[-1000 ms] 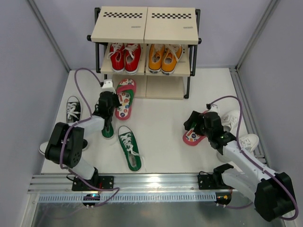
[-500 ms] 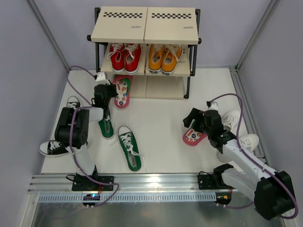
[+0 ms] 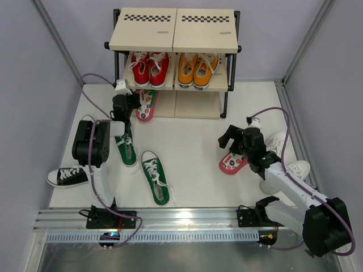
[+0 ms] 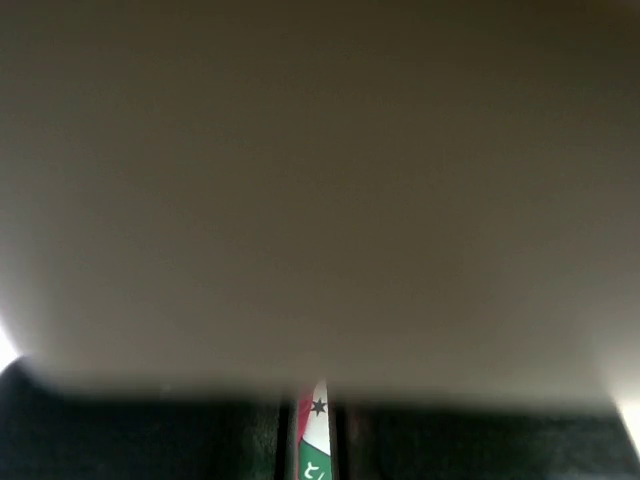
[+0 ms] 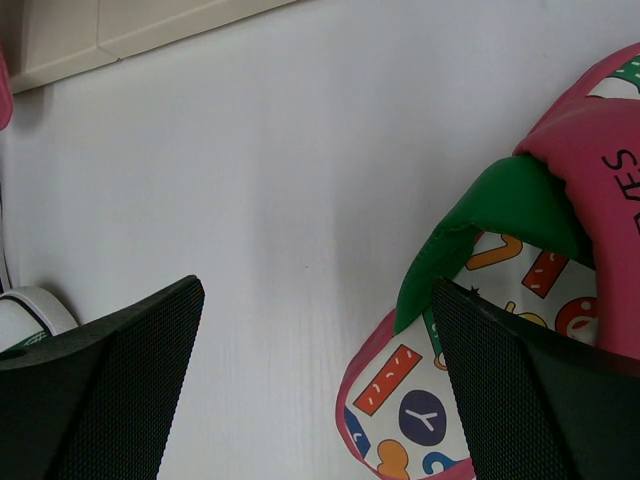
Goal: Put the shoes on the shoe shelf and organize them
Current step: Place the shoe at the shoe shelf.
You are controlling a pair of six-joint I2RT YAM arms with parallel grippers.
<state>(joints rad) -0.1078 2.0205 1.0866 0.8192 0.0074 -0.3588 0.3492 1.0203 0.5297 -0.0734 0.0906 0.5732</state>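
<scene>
Left gripper (image 3: 130, 104) pinched shut on edge of pink flip-flop (image 3: 146, 105), toe tucked under shoe shelf (image 3: 147, 35), far left, likely bound for bottom tier. Right gripper (image 5: 315, 400) gaped wide, empty, over second flip-flop (image 5: 480, 400), near right, probably lining up grasp.

Black-and-white left arm (image 3: 91, 152), right arm (image 3: 290, 188), purple cables (image 3: 282, 111)

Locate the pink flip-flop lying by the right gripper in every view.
Top external: pink flip-flop on the floor, right of centre.
Right wrist: fills the right side.
Left wrist: not in it; the sliver is the other flip-flop.
Shared landmark: shoe shelf's lowest board, top left in the right wrist view.
</scene>
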